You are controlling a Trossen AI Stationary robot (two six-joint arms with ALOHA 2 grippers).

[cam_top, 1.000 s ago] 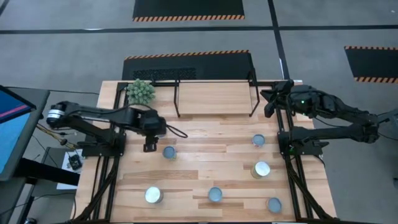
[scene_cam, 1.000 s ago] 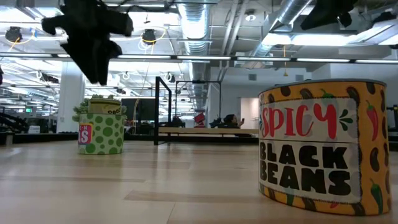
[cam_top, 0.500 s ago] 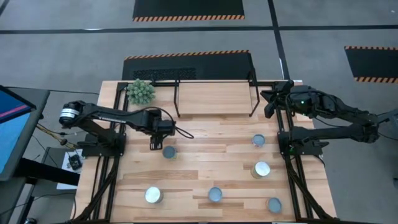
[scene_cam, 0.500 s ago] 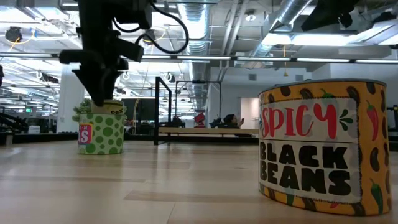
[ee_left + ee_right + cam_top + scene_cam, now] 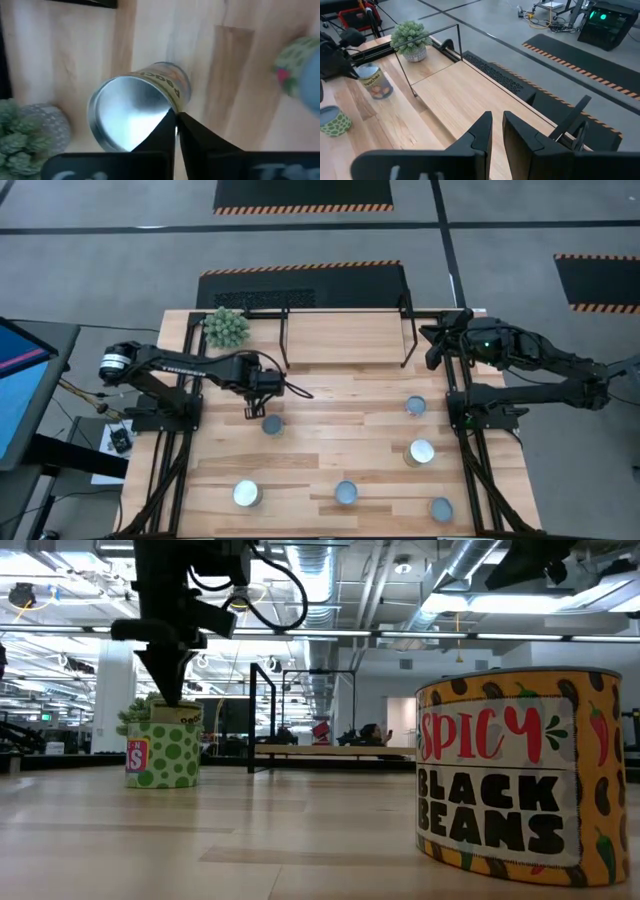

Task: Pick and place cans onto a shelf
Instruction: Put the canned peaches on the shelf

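L gripper is hovering over can mid-left on worktop, fingers pinched together, gripping nothing. Risk: fingers are closing above rim w/o can, so lift is coming up empty. R gripper is waiting by shelf, fingers slightly apart, empty.

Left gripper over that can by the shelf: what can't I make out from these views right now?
- Left gripper: shut above the can; contact with its top unclear, all views.
- Same can's label: low view, cut by another tin; left wrist view, only a curved strip.
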